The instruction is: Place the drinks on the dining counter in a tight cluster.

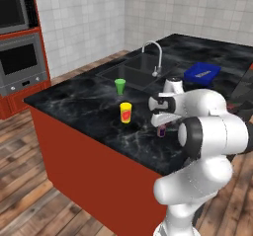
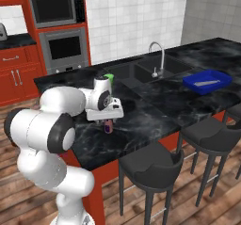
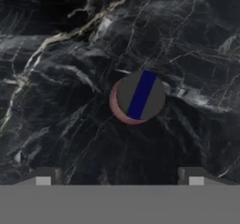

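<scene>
Looking over the left base view first, we've got the gripper (image 1: 162,126) hanging right above the little purple bottle (image 1: 161,131), which stands upright on the black marble counter (image 1: 74,99) near its front edge. The yellow cup (image 1: 126,112) sits just to the left of it, and the green cup (image 1: 120,86) is further back by the sink (image 1: 129,72). A blue tray (image 1: 202,72) is off beyond the faucet (image 1: 155,55). The hand blocks most of the bottle from here, so we only catch its lower part.

From the right base view, same story: the gripper (image 2: 108,121) is straight over the purple bottle (image 2: 108,127), which peeks out below the hand. The stools (image 2: 150,165) line up on this side of the counter (image 2: 155,108), and the blue tray (image 2: 207,82) is well off to the right.

The hand view settles it for us. We're looking straight down on the bottle's dark cap with a blue stripe (image 3: 140,95), and the two fingertips (image 3: 43,177) stand wide apart at the bottom, nowhere near touching it. So the jaws are let go, nothing gripped, and the bottle stands on its own on the marble (image 3: 70,54).

Our guess: the bottle sits here as one of the drinks meant for the cluster. We don't spot other bottles beside it.
</scene>
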Available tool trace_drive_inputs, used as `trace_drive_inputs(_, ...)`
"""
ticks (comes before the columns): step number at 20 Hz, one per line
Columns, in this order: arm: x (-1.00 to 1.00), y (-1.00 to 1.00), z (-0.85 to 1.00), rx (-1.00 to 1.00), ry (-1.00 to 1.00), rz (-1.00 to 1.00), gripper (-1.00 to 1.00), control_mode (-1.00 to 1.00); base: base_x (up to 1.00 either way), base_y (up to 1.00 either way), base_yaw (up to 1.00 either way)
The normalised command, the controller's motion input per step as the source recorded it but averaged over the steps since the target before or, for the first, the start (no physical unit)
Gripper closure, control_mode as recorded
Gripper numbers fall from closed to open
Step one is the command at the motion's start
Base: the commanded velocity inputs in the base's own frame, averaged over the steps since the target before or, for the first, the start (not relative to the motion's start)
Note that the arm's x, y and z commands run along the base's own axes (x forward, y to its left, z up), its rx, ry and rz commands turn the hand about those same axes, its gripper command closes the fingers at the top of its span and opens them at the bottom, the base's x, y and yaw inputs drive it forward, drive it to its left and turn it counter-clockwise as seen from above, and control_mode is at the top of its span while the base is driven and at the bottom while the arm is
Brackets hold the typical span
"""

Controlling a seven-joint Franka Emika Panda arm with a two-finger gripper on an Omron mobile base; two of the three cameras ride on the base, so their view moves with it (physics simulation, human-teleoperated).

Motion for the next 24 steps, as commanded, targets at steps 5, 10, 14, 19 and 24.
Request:
trace_drive_inputs(5,-1.00,-0.03,0.61,0.00,-0.26,-0.10,-1.00,-1.00,0.00,0.00,0.00)
trace_drive_inputs(10,-0.95,0.08,0.64,0.00,-0.31,-0.16,-1.00,-1.00,0.00,0.00,0.00)
trace_drive_inputs(14,-1.00,0.36,0.42,0.00,-0.51,-0.14,-1.00,-1.00,0.00,0.00,0.00)
trace_drive_inputs(19,-0.87,0.52,0.35,0.07,-0.20,-0.18,-1.00,-1.00,0.00,0.00,0.00)
trace_drive_inputs(24,-0.61,0.64,0.66,0.07,0.07,-0.15,-1.00,-1.00,0.00,0.00,0.00)
